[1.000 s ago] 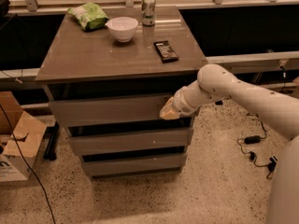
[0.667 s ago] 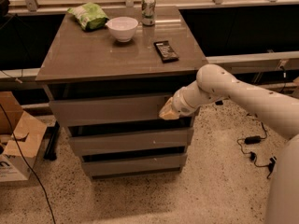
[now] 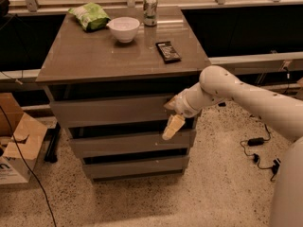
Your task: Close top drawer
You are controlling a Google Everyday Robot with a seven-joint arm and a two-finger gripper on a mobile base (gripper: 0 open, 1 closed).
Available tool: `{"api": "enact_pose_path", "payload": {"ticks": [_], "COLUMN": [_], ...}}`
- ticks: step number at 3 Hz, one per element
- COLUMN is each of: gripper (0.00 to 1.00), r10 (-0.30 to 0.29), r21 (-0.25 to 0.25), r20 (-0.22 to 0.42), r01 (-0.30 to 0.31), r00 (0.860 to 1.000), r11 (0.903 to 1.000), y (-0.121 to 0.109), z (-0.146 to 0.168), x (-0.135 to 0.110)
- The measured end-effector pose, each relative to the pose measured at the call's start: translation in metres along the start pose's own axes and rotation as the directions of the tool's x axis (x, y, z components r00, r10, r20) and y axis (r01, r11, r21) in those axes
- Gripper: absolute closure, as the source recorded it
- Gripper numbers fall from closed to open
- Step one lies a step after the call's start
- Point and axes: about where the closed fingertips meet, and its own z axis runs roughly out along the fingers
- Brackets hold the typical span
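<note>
At frame centre-right — end effector (image 3: 169, 118), apparently spread, holding nothing, against right end of top drawer (image 3: 109, 110) | drawer front extends leftward, long axis horizontal | closing push likely directed inward — toward upper frame.

tool (image 3: 173, 119): it sits at the right end of the top drawer (image 3: 109, 110) and covers that corner of the front.
top drawer: the dark gap above its front hides what is inside.
arm (image 3: 246, 96): the white arm runs off the right edge, so where it starts is out of sight.
can (image 3: 150, 11): the words on it are too small to read.
green bag (image 3: 90, 15): the print on it cannot be read.
dark flat thing (image 3: 168, 51): it lies on the table (image 3: 85, 60) and is too small to name.
cardboard box (image 3: 14, 150): the left edge cuts it off.
</note>
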Motion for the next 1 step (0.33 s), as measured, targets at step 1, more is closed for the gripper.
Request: {"api": "enact_pose_path", "payload": {"ticks": [1], "gripper": [0.0], "r10": [0.0], "r21": [0.0], "r20": [0.0], "r01": [0.0], "r00": [1.0], "r11": [1.0], "y": [0.0], "z": [0.0], "x": [0.0]}}
